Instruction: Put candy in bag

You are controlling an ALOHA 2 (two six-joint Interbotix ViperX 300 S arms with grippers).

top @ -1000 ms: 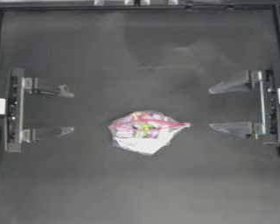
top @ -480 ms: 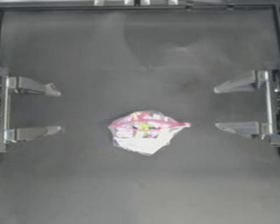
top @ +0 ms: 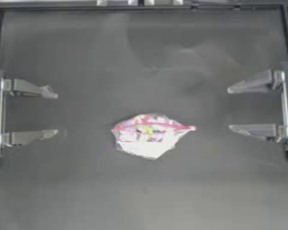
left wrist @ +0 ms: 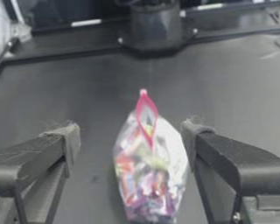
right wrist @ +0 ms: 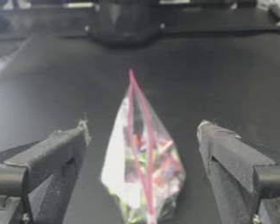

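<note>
The small clear plastic zip bag (top: pixel 149 134) with a pink-red strip along its mouth stands upright near the middle of the dark table (top: pixel 140 54). Colourful sweets show through its film. A small yellow-green patch (top: pixel 147 130) shows inside the bag just under the strip; whether this is the candy cannot be told. The strip's two lips stand slightly apart, so the mouth of the bag looks partly open.

To the left of the bag, well apart from it, the left gripper (top: pixel 53 113) sits drawn back at the table edge. Its jaws are spread wide and hold nothing.

To the right of the bag, also well apart, the right gripper (top: pixel 231 110) sits at the opposite edge. Its jaws are likewise spread wide and empty.

In both wrist views the bag (left wrist: pixel 149 168) (right wrist: pixel 143 164) appears between the jaws, farther off on the table, touched by neither gripper.
</note>
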